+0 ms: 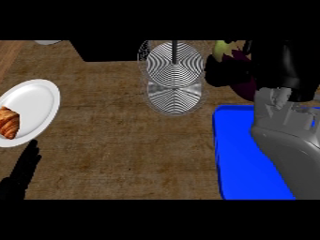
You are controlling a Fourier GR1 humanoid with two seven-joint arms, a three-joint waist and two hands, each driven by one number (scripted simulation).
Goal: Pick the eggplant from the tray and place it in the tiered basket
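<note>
- The robot's right hand [287, 70], black at the end of a grey forearm, is hanging in the upper right of the frame with its fingers curling round the dark purple eggplant with a pale green stem cap [233, 65]; that wrap is what is keeping the eggplant up.
- The eggplant is sitting above the far end of the bright blue rectangular tray [242, 154], off its floor, so the pick looks done.
- The tiered basket of silvery wire rings [175, 77] is standing just left of the eggplant, at the top centre of the frame; the carry is probably heading that way, a short sideways move.
- The left hand [20, 176] is resting at the lower left edge, fingers straight and pressed together, keeping out of the way.
- A round white plate [41, 101] is holding a golden croissant [7, 123] at the left of the brown wood-grain tabletop [114, 140], well apart from the transfer.
</note>
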